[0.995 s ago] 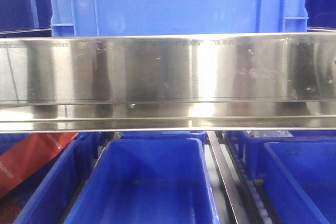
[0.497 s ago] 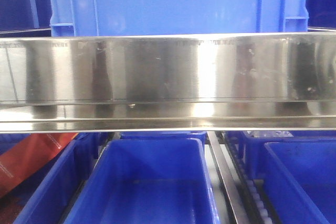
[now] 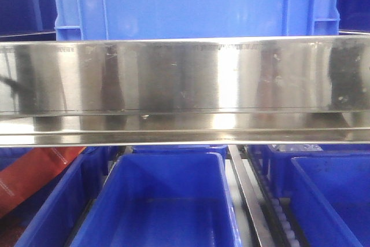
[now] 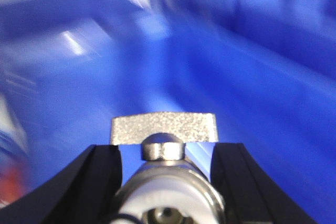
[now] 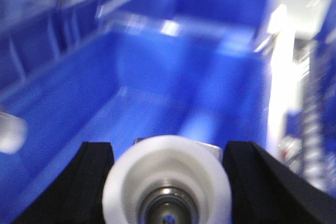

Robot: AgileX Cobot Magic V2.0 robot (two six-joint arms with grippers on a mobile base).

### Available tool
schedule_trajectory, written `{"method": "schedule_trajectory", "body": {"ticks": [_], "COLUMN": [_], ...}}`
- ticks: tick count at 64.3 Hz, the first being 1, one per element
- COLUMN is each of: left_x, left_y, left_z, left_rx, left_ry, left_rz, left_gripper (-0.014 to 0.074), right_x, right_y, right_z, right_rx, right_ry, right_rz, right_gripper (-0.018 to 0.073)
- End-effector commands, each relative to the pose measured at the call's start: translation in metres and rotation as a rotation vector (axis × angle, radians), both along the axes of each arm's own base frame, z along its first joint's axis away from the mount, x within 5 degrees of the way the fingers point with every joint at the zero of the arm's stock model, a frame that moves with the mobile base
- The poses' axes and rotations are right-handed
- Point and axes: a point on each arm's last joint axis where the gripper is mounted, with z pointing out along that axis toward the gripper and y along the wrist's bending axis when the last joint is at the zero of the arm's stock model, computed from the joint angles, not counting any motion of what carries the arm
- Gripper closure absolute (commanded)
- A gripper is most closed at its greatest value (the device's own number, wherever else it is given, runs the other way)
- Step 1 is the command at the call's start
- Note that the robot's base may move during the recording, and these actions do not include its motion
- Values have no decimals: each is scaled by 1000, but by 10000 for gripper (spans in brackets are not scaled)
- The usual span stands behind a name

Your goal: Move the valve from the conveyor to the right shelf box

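My right pincer (image 5: 171,153) is closed on the valve (image 5: 167,179), its long axis pointing along my fingers, directly above the open blue box (image 5: 210,77) below, while my left pincer (image 4: 165,153) grips a second valve (image 4: 165,192).

My front view is sharp, with glare streaking the steel rail (image 3: 228,79); the wrist views blur and the valve (image 5: 167,157) is soft.

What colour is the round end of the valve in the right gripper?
The valve end is white, clearest in the right wrist view.
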Motion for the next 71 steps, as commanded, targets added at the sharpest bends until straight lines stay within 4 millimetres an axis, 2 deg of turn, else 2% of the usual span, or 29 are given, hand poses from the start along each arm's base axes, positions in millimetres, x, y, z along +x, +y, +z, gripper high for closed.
{"method": "schedule_trajectory", "body": {"ticks": [1, 12, 20, 27, 33, 42, 46, 51, 56, 62, 67, 71], "left_x": [9, 33, 41, 44, 44, 44, 44, 43, 39, 29, 17, 4], "left_y": [-12, -24, -29, -30, -30, -30, -30, -30, -28, -23, -18, -10], "left_z": [-6, -41, -55, -62, -62, -61, -61, -61, -54, -38, -23, -8], "left_rx": [-14, 16, 26, 37, 37, 33, 34, 34, 28, 15, 2, -8], "left_ry": [-17, 71, 111, 134, 136, 131, 133, 132, 119, 89, 60, 36], "left_rz": [-15, -20, -23, -24, -24, -22, -23, -23, -23, -24, -26, -24], "left_gripper": [707, 707, 704, 602, 422, 138, 53, -8, -3, -3, -3, 8], "right_x": [14, 41, 53, 57, 57, 57, 57, 55, 51, 39, 28, 16], "right_y": [10, 30, 36, 38, 39, 38, 38, 38, 36, 30, 25, 19], "right_z": [-3, -40, -60, -70, -71, -70, -70, -68, -62, -46, -32, -17], "right_rx": [15, -31, -60, -79, -82, -80, -82, -82, -76, -58, -42, -26], "right_ry": [-45, 56, 117, 157, 163, 160, 163, 162, 148, 110, 75, 39], "right_rz": [6, 26, 29, 31, 32, 32, 32, 33, 33, 33, 32, 32], "right_gripper": [711, 711, 711, 681, 540, 209, 88, -13, -5, 23, 79, 160]}}
